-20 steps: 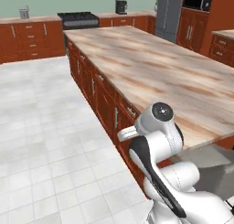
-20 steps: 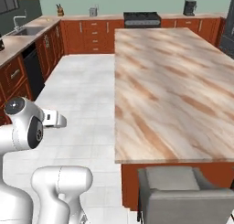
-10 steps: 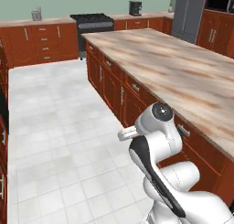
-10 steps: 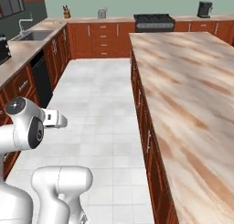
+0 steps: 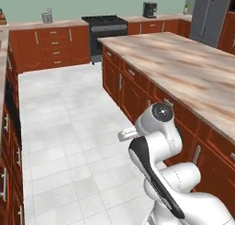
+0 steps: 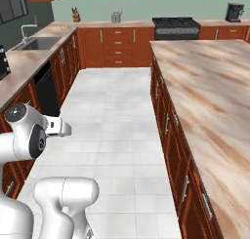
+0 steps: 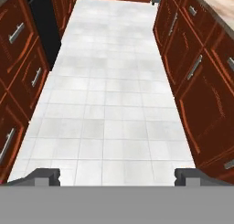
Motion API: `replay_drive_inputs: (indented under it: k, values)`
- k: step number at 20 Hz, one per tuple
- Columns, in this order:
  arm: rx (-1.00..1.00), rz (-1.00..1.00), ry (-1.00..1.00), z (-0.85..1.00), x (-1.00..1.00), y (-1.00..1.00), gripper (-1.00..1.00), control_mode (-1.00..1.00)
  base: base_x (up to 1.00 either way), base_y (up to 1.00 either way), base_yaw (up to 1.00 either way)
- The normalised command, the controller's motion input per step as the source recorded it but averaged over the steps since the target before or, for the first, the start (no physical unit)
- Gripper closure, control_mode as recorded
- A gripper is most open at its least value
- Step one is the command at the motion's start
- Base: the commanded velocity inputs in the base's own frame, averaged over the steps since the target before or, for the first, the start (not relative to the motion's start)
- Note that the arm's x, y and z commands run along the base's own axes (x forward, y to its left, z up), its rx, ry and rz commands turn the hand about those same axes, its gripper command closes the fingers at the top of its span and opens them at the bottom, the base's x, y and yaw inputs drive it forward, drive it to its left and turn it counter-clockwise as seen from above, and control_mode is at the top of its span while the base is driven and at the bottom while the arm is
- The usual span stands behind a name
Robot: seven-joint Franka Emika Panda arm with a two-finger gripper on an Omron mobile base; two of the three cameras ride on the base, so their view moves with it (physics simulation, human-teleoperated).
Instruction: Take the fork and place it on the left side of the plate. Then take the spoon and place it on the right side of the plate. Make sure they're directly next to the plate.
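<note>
The whole picture has shifted in both base views over the last second: the island surface (image 5: 183,72), which a second ago ran across most of each view, is now pushed off to the right, and the white tiled floor (image 6: 117,116) takes the middle. This is read as the base having been driven and turned, not as anything in the kitchen having been moved. The arm is kept folded close to the base, unchanged in pose.

For the task, it is judged that the robot is in transit and that no picking has begun. Where the fork, the spoon and the plate lie cannot be told from these views; the visible stretch of the island carries none of them.

Nearest, in the hand view, the tool (image 7: 117,175) is held wide, with nothing between its tips, and is pointed down the aisle along the floor. The aisle is flanked by red-brown cabinets (image 7: 196,67) on both sides. On the left, a second counter with a sink (image 6: 29,43) is seen. At the far wall, a black stove (image 5: 104,22) is set between drawers, a coffee machine (image 5: 149,9) stands to its right, and a grey fridge (image 5: 211,17) closes the far right corner.
</note>
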Motion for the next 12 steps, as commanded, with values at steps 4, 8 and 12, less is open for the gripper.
replay_drive_inputs:
  k: [4, 8, 12]
  values:
    - [0.00, 0.00, 0.00, 0.00, 0.00, 0.00, -1.00, 1.00, 1.00, 0.06, 0.14]
    - [0.00, 0.00, 0.00, 0.00, 0.00, 0.00, -1.00, 1.00, 1.00, 0.01, 0.16]
    - [0.00, 0.00, 0.00, 0.00, 0.00, 0.00, -1.00, 1.00, 1.00, 0.00, 0.20]
